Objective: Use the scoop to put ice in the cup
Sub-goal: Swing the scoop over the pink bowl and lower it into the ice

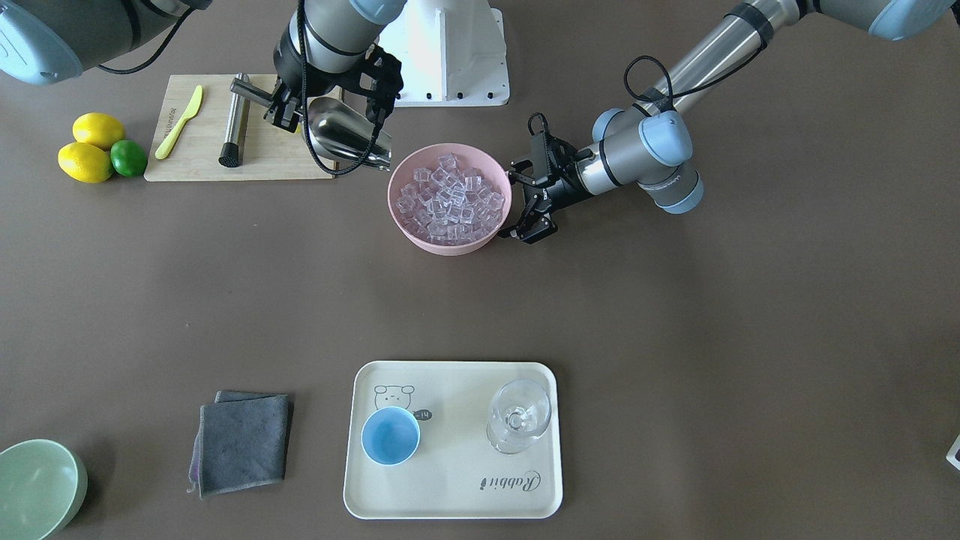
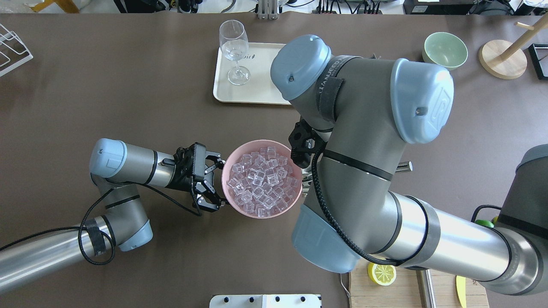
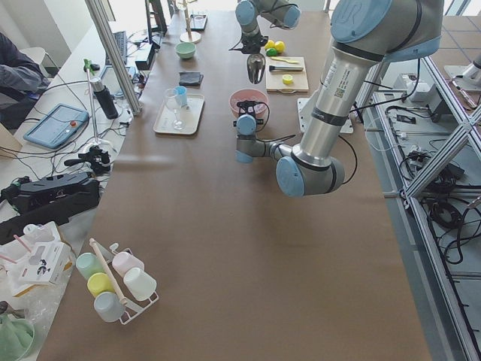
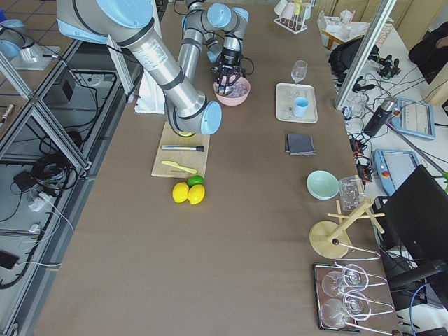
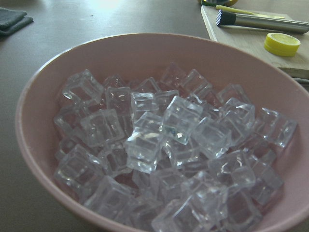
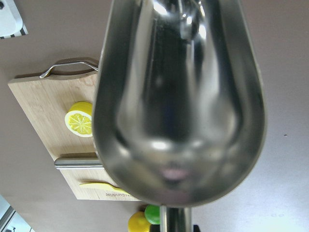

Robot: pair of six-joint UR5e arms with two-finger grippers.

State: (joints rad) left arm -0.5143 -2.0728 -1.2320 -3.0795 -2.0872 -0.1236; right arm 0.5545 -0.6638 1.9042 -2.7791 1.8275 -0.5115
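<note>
A pink bowl (image 1: 442, 246) at mid-table is full of clear ice cubes (image 1: 450, 199); the ice also fills the left wrist view (image 5: 169, 145). My left gripper (image 1: 517, 199) is open, its jaws spread along the bowl's side at the rim; it also shows in the overhead view (image 2: 221, 184). My right gripper (image 1: 285, 105) is shut on the handle of the steel scoop (image 1: 349, 139), which hangs empty above the table beside the bowl's other side, trough toward the bowl (image 6: 178, 96). The light-blue cup (image 1: 390, 436) stands empty on a cream tray (image 1: 450, 487).
A stemmed glass (image 1: 519, 416) shares the tray. A wooden board (image 1: 195, 157) holds a yellow knife (image 1: 180, 121) and a steel cylinder (image 1: 235, 120). Two lemons (image 1: 90, 150), a lime (image 1: 128, 158), a grey cloth (image 1: 244, 442) and a green bowl (image 1: 37, 487) lie around.
</note>
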